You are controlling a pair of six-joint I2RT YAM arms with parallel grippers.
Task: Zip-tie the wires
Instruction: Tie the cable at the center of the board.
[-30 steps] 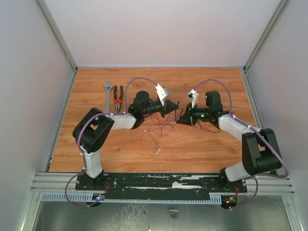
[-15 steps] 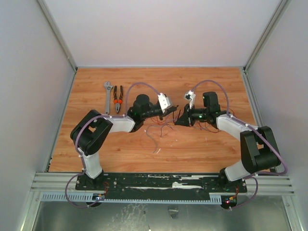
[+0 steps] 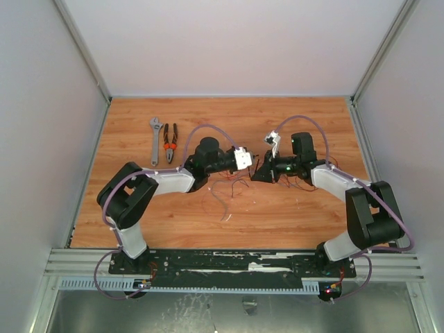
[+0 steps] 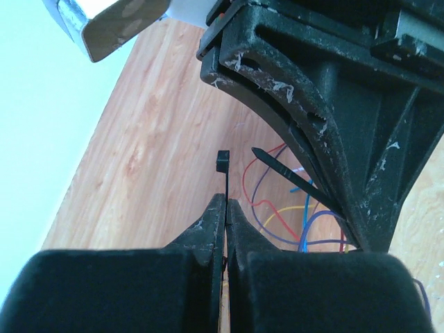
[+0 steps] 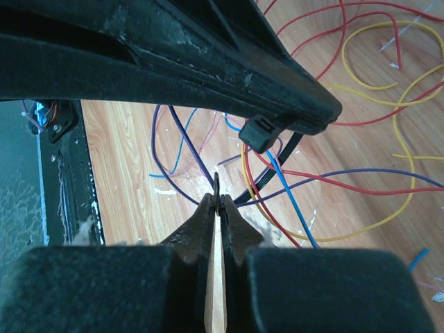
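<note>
While both jaws pinch zip tie (image 4: 223, 166), wires (image 5: 298, 182) lie beneath.

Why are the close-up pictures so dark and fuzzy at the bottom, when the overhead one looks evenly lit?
Left wrist view: the left gripper's black fingers sit too near the lens, soft and shadowed; the thin dark zip tie is sharp; the pale wall is washed out. Right wrist view: the right gripper's fingers likewise soft, the thin coloured wires crisp. Top view: even light, wires barely resolved.
</note>
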